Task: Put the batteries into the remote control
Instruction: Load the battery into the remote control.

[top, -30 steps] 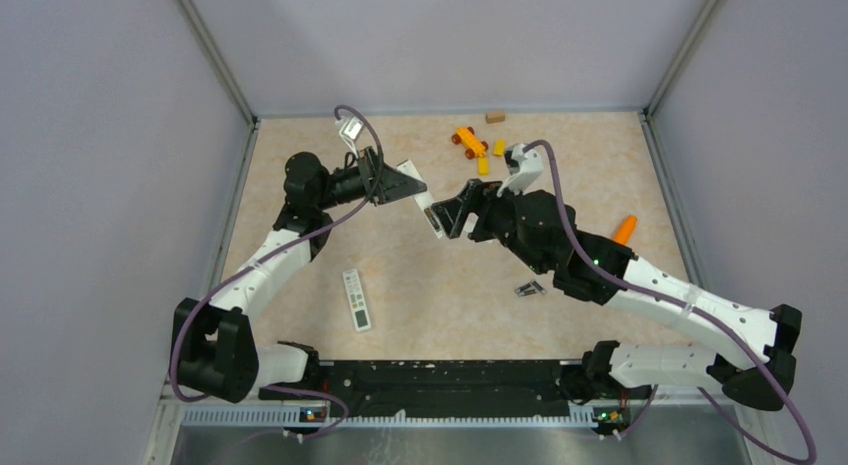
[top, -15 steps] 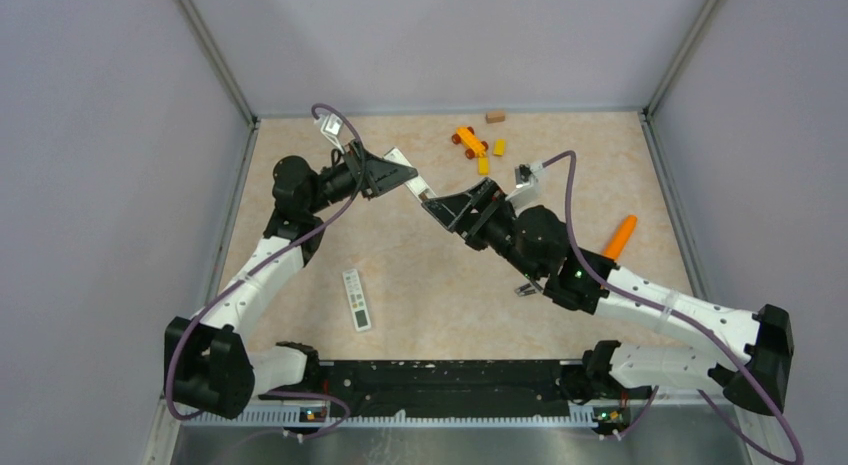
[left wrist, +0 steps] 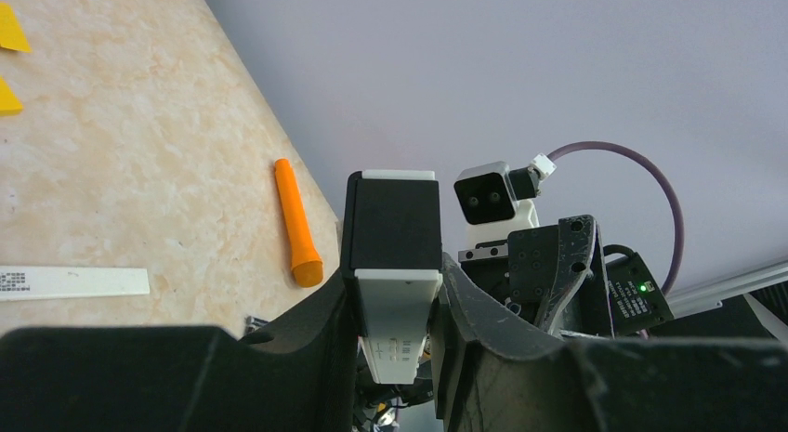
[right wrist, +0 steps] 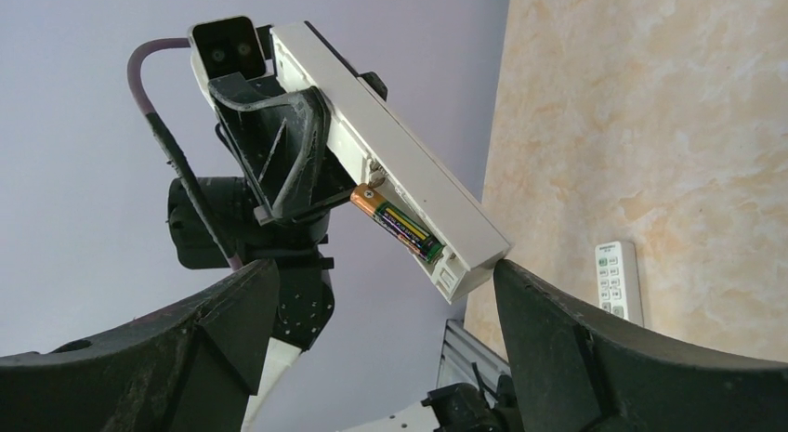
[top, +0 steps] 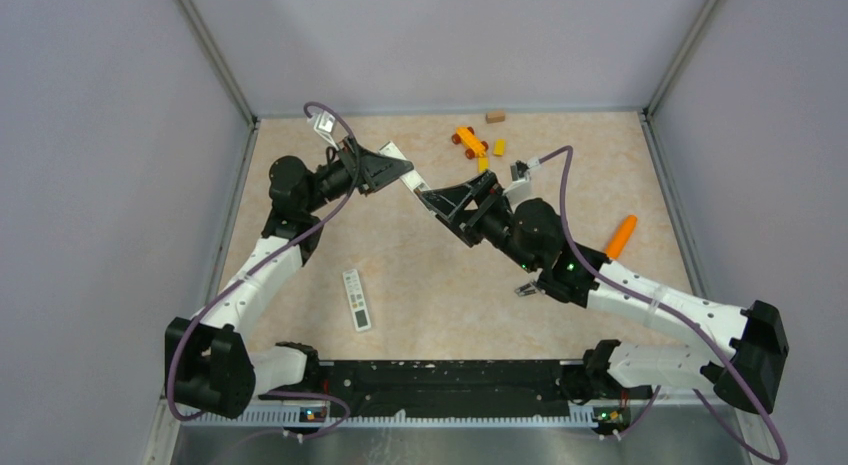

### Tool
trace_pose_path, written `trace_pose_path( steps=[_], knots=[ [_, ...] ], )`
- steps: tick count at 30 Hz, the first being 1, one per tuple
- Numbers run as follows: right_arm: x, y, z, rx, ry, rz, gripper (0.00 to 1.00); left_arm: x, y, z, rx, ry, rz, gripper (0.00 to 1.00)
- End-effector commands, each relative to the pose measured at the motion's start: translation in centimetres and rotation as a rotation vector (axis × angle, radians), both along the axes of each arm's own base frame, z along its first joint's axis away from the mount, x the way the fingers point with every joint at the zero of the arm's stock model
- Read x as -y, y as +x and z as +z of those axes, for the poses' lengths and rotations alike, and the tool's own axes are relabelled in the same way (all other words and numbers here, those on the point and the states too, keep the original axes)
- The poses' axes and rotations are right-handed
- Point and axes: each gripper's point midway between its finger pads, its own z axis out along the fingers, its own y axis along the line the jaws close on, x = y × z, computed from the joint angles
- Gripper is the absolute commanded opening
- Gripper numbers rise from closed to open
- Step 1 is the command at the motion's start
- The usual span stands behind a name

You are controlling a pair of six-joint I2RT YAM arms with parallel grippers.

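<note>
My left gripper (left wrist: pixel 395 285) is shut on the remote control (left wrist: pixel 398 307), a slim white bar lifted above the table (top: pixel 420 275). The remote control (right wrist: pixel 390 163) shows its battery compartment uncovered, with one battery (right wrist: pixel 398 225) lying inside. My right gripper (right wrist: pixel 386 265) is open wide; the remote's free end sits between its fingers, close to the right-hand finger (right wrist: pixel 558 330). From above, the left gripper (top: pixel 393 171) and right gripper (top: pixel 447 200) meet at the remote control (top: pixel 412 183). Small dark batteries (top: pixel 527 288) lie on the table beside the right arm. The thin white back cover (left wrist: pixel 74 281) lies flat.
A second white remote with buttons (top: pixel 356 299) lies near the front left. An orange carrot-shaped piece (top: pixel 622 235) lies at the right. Yellow and orange bricks (top: pixel 475 145) and a small brown block (top: pixel 495 116) sit near the back wall.
The left gripper has carried the remote a little toward the back left. The right gripper has followed it, turned at the wrist, and its jaws have spread wider.
</note>
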Motion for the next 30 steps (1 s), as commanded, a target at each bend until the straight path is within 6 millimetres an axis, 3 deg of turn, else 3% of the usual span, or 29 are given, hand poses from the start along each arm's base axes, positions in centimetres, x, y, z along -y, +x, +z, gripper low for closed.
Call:
trace_pose_path(
  steps=[1,11,17,24,30],
  knots=[
    [-0.4,0.1,1.1,0.017,0.043,0.016,0.87,0.3,-1.6,1.6,0.062,-0.016,-0.051,0.00],
    [1.1,0.5,-0.4,0.007,-0.043,-0.042,0.88,-1.6,-0.2,0.4,0.075,0.050,0.047,0.00],
    [0.1,0.6,-0.5,0.009,-0.035,-0.015,0.89,-1.6,-0.6,0.7,0.063,0.026,0.030,0.00],
    [-1.6,0.9,1.8,0.060,0.047,0.039,0.95,-1.3,-1.4,1.1,0.045,-0.030,-0.030,0.00],
    [-1.8,1.4,2.3,0.056,0.083,0.037,0.96,-1.2,-1.7,1.4,0.048,-0.043,-0.050,0.00]
  ],
)
